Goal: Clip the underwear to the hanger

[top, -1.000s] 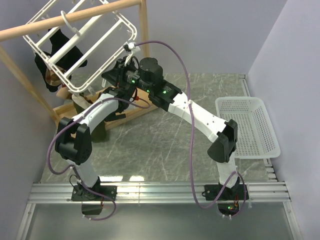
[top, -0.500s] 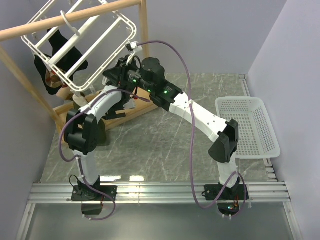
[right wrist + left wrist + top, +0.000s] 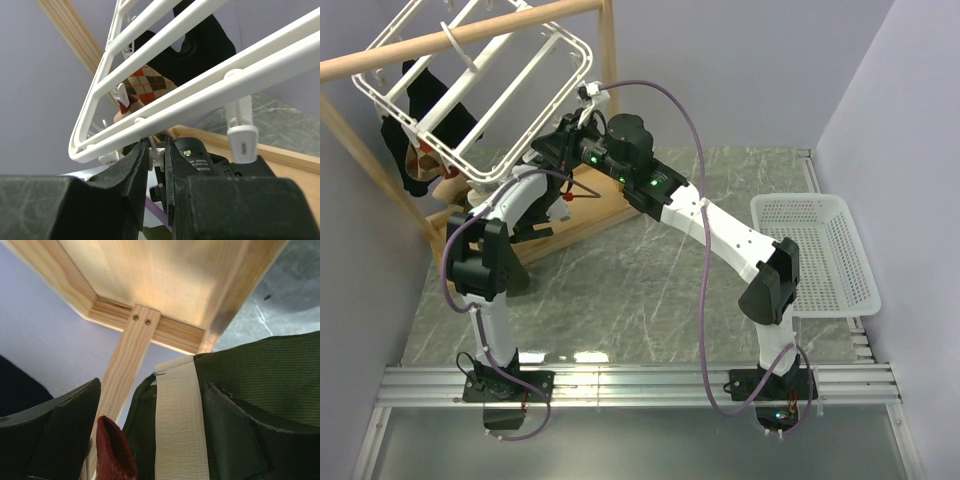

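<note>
"Left wrist view, item one: the underwear (image 3: 270, 375). Location?"

"Between the fingers of the left pincer (image 3: 152, 387), near the wooden stand (image 3: 165, 285) and, as judged, off the tabletop (image 3: 650, 280). The fingers stand either side of the cloth, with a gap showing beside the left one. Whether they nip it, I cannot tell."

"Handling?"

"Judged light, soft and limp. The ribbed olive body will fold and sag. The cream waistband (image 3: 180, 425) looks firmer and flatter, so it is the best place to hold and the best edge to feed to a clip."

"Orientation?"

"The waistband runs lengthwise along the fingers, its cut end uppermost, toward the stand. The body spreads rightward out of frame, so the full long axis is not determinable."

"Item two: the hanger (image 3: 200, 92)?"

"A white frame, tilted. Judged stiff in itself but free to swing. The right pincer (image 3: 156, 150) is nearly together, tips closed on one small clip (image 3: 159, 156) under the near bar."
</note>
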You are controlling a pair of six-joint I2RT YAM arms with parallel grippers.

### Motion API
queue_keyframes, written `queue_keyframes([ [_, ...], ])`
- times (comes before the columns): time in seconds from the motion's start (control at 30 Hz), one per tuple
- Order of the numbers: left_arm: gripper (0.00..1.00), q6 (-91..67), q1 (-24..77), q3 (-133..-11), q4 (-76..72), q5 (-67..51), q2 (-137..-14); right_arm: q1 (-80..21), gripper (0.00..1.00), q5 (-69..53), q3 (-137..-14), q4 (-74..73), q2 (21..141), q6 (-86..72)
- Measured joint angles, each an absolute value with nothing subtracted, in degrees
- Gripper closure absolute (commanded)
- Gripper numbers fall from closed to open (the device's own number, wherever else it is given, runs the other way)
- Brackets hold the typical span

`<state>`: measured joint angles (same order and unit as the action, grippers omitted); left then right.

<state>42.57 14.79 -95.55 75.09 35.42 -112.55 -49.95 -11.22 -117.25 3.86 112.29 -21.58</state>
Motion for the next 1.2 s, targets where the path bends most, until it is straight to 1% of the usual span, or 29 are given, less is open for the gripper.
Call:
queue_keyframes([
  [0.17, 0.05, 41.5, 14.7, -95.5, 76.1, 34.6, -112.6, -49.6, 1.00, -11.3, -117.0, 3.9, 112.3, -21.6],
  [0.37, 0.01, 38.6, 15.4, -99.4, 76.1, 33.3, -114.4, -49.6, 1.00, -11.6, -116.9, 4.3, 112.3, -21.6],
  [0.53, 0.01, 36.4, 15.7, -99.6, 76.3, 33.3, -114.7, -49.5, 1.00, -11.8, -116.9, 4.4, 112.3, -21.6],
  [0.83, 0.01, 33.2, 18.7, -103.5, 76.5, 31.7, -115.4, -49.3, 1.00, -12.1, -116.9, 6.2, 112.1, -21.6],
  [1.03, 0.01, 32.4, 20.1, -102.8, 76.4, 31.3, -115.3, -49.2, 1.00, -12.8, -116.6, 5.9, 112.0, -21.6],
  [1.07, 0.02, 32.3, 20.1, -102.5, 76.4, 31.3, -115.3, -49.2, 1.00, -12.9, -116.5, 5.8, 112.0, -21.6],
  [1.17, 0.18, 32.1, 20.1, -101.5, 76.4, 31.3, -115.2, -49.2, 1.00, -13.0, -116.1, 6.0, 112.0, -21.6],
  [1.2, 0.22, 32.1, 20.1, -101.1, 76.4, 31.2, -115.0, -49.2, 1.00, -12.9, -116.1, 6.0, 112.0, -21.6],
])
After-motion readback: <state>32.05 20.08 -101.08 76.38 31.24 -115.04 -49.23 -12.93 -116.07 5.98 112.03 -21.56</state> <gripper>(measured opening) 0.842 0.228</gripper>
